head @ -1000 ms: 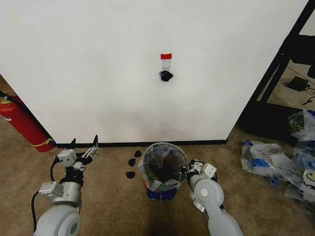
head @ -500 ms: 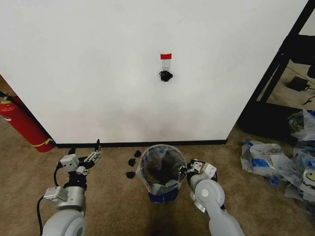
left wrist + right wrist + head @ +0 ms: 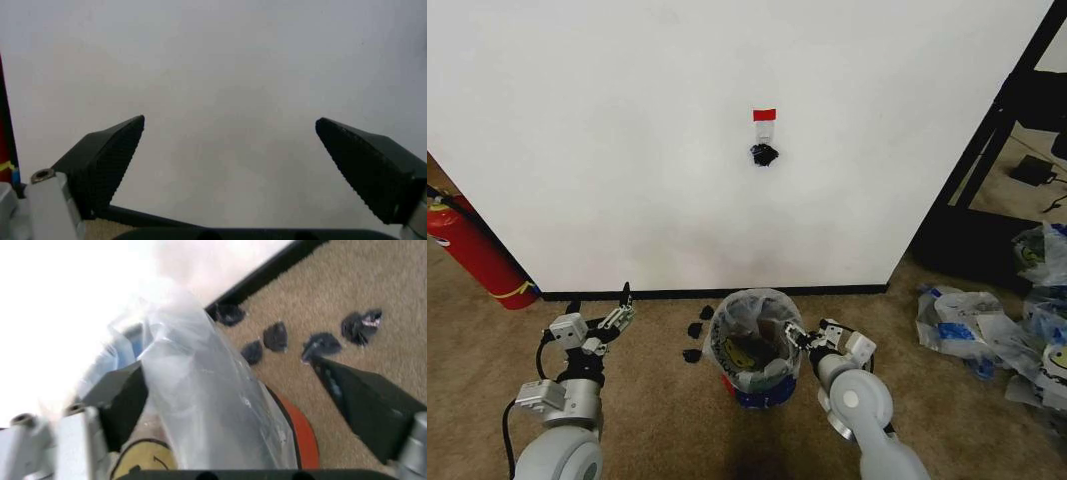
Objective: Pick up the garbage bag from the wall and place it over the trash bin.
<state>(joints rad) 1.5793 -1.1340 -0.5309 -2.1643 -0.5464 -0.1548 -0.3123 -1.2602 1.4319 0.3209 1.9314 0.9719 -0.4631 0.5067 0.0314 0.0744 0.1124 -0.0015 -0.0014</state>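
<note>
Right gripper (image 3: 795, 340) is held apart beside garbage bag (image 3: 749, 352).
Bag is draped over trash bin (image 3: 759, 392); left gripper (image 3: 599, 300), fingers apart, is parked aside.

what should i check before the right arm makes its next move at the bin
1. Garbage bag draped over the trash bin: ok, plastic covers the rim.
2. Bag mouth open: ok, the dark inside of the bin shows through it.
3. Right gripper free of the bag: not ok, open but plastic lies between its fingers.
4. Left gripper clear of the bin: ok, open, off to the bin's left, facing the wall.
5. Bag seated evenly all round: cannot tell, the far side is hidden.
</note>
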